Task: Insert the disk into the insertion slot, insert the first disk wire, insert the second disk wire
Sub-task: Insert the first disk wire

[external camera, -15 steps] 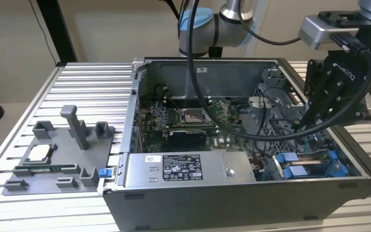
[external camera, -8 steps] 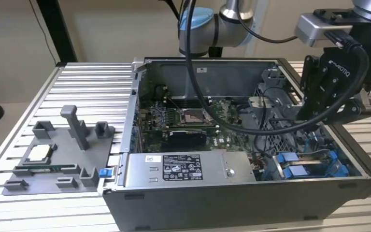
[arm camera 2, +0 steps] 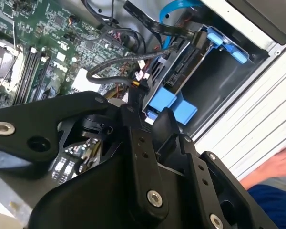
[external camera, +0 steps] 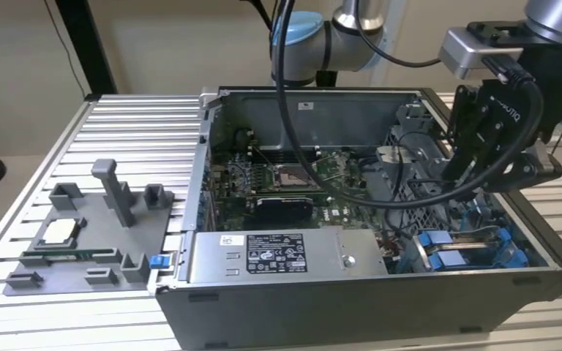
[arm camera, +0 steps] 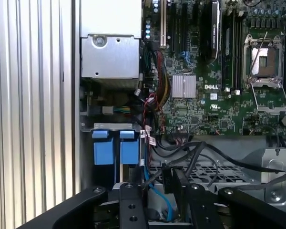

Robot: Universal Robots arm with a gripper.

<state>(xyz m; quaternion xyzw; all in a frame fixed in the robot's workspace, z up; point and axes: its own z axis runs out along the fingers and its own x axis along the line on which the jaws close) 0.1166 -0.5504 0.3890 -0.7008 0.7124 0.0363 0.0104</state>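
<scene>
Above the open computer case (external camera: 359, 303), toward the exterior view's right, we see the gripper (external camera: 459, 174) poised over the insertion slot (external camera: 476, 247). In the second wrist view, the disk (arm camera 2: 164, 101) appears seated in that slot, its blue carrier facing outward and black cables (arm camera 2: 109, 72) just beside it. In the first wrist view, the grey power-supply box (arm camera: 110, 57) lies near the slot's blue tabs (arm camera: 115, 149). The gripper is open.

Ribbed aluminium table (external camera: 135, 124) carries 2 items: open PC case (external camera: 359, 311) and, just beside it on the exterior view's left, a grey fixture tray (external camera: 66, 256).
</scene>
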